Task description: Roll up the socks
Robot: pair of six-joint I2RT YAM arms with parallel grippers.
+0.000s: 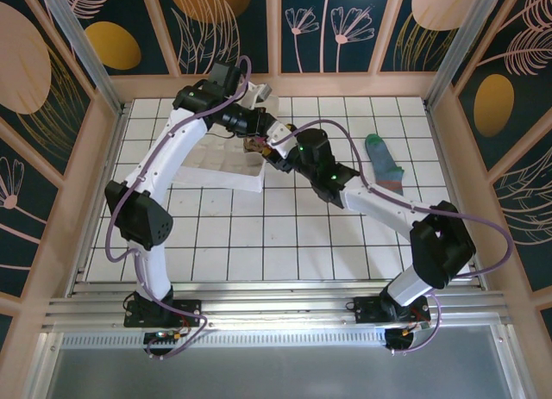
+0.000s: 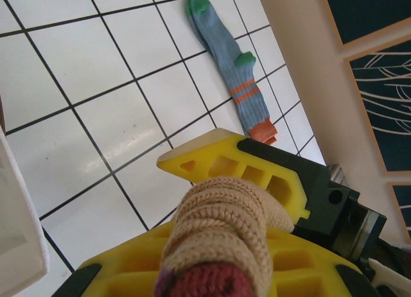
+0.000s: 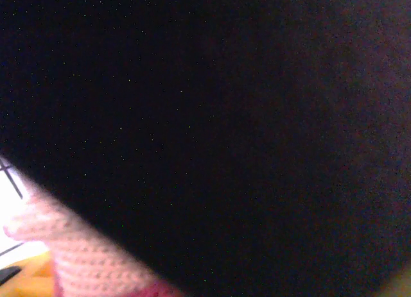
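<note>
1. Beige knitted sock with dark red end (image 2: 221, 223), bunched into a roll. Blue-grey ribbed sock with green toe (image 2: 226, 61) lies flat, well apart.
2. It lies near the right edge of the white tiled worktop (image 2: 96, 117); bare tiles lie between the two socks.
3. Left pincer (image 2: 192, 220) clamped on the roll at far centre. Right pincer (image 1: 278, 151) just beside it; can't tell its grip.

**Colour key.** Tabletop (image 1: 285, 244): white tiles ruled by a black grid. Blue-grey sock (image 2: 225, 59), near the tabletop's right edge: green toe and heel, two orange stripes, orange-red cuff. Beige sock (image 2: 221, 226): ribbed tan knit with a dark red patch and a trace of purple. Fingers (image 2: 257, 175) of my left gripper (image 2: 192, 229): yellow, on black mounts. My arms (image 1: 172, 149): white shells, black joints, purple cables (image 1: 483, 218). Walls (image 1: 362, 28): dark teal with peach plant motifs.
</note>
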